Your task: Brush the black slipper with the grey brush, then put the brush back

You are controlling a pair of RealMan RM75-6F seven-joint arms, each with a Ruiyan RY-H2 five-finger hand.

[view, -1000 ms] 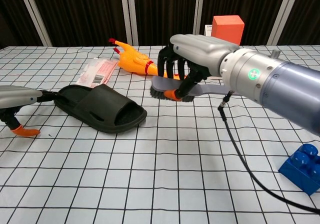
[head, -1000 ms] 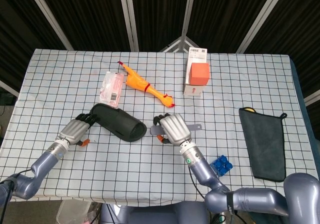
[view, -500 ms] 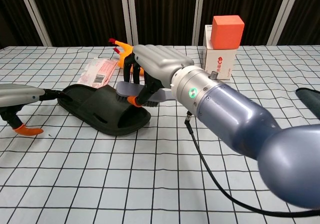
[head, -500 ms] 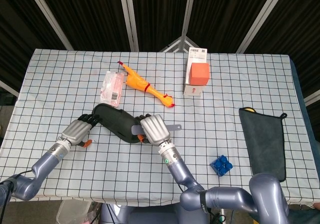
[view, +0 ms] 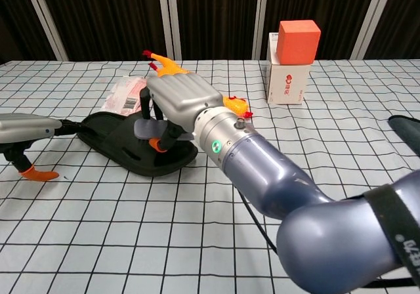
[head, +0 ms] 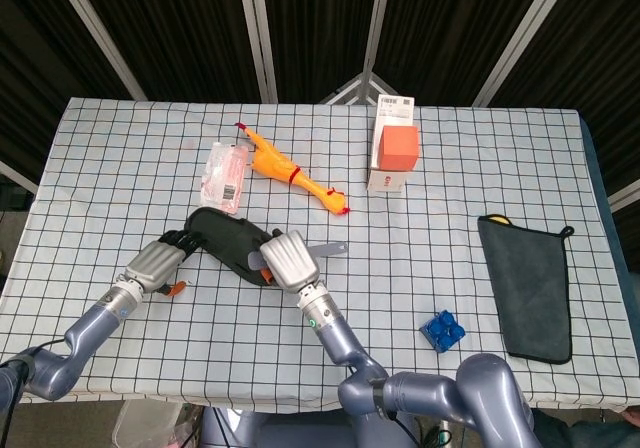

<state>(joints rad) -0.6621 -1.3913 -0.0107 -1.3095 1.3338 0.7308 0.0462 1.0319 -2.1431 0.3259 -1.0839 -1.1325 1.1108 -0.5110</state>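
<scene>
Right robot hand (head: 283, 259) (view: 177, 98) gripping the grey brush (head: 318, 252) (view: 152, 129), fingers curled round its head. The brush head lies under this hand and over the black slipper (head: 225, 240) (view: 125, 143); whether the bristles touch the slipper cannot be told. In the head view the free end of the handle juts out to the right of the hand.

Left robot hand (head: 155, 263) (view: 26, 126) at the slipper's heel end, its dark fingers (head: 176, 238) reaching to the slipper's rim; whether they grip or only touch it cannot be told. The slipper lies flat on the checked desk (head: 480, 168) (view: 197, 241), between the two hands.

Beyond the right hand: an orange rubber chicken (head: 290, 173) (view: 169, 65) and, left of it, a pink packet (head: 226, 175) (view: 125, 92). Further right, a white box topped by an orange block (head: 394, 156) (view: 293, 54). Well to the right of the hand, a blue brick (head: 443, 329) and a dark cloth (head: 527, 286).
</scene>
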